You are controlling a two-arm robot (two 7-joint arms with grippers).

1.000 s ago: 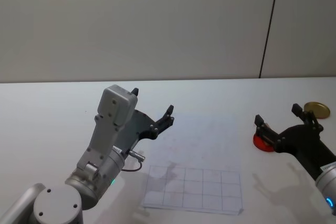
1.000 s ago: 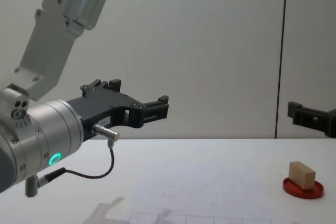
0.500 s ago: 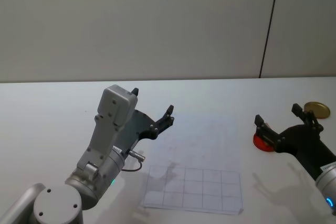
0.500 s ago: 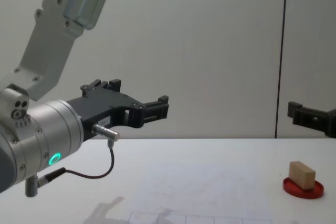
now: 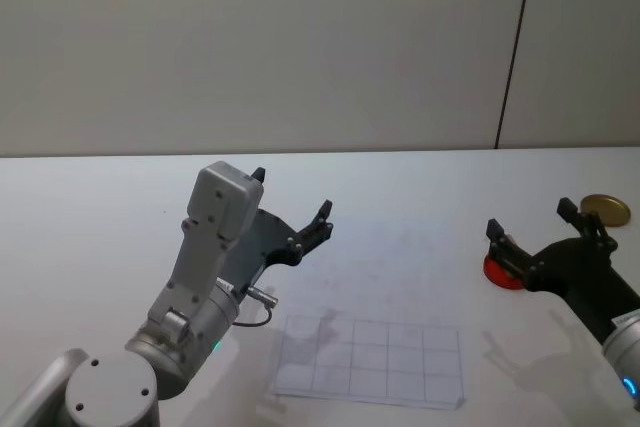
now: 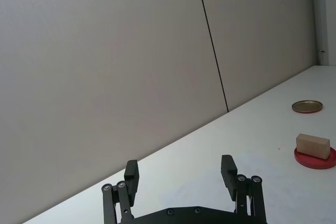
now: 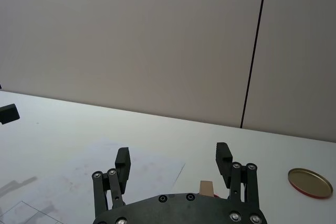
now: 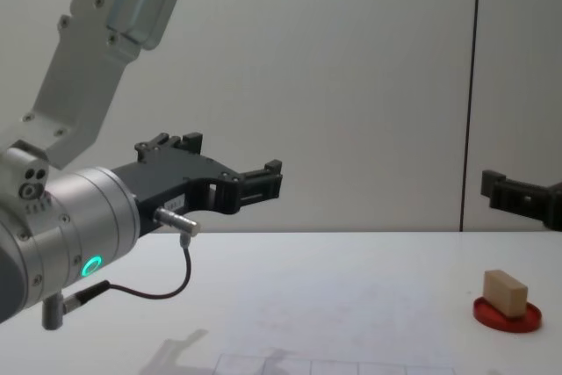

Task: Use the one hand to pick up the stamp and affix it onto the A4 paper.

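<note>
Stamp (image 8: 505, 292) sat on the red ink pad (image 8: 518, 320), right of the A4 paper (image 5: 385, 282), probably placed there to take ink. Right gripper (image 5: 528, 219) hovered above it, jaws spread, nothing held; not yet lined up for a grab. Left gripper (image 5: 290, 195) was parked raised over the paper's left side, jaws also apart, empty.

Red ink pad (image 8: 509, 322) on white table (image 5: 100, 207) w/ gold lid (image 5: 604, 209) farther back-right.

The left arm (image 8: 83, 217) is silver-grey with a green ring (image 8: 90, 264) and a thin black cable (image 8: 187, 261). The left gripper (image 6: 179, 167) and right gripper (image 7: 173, 154) are black with silver screws.
</note>
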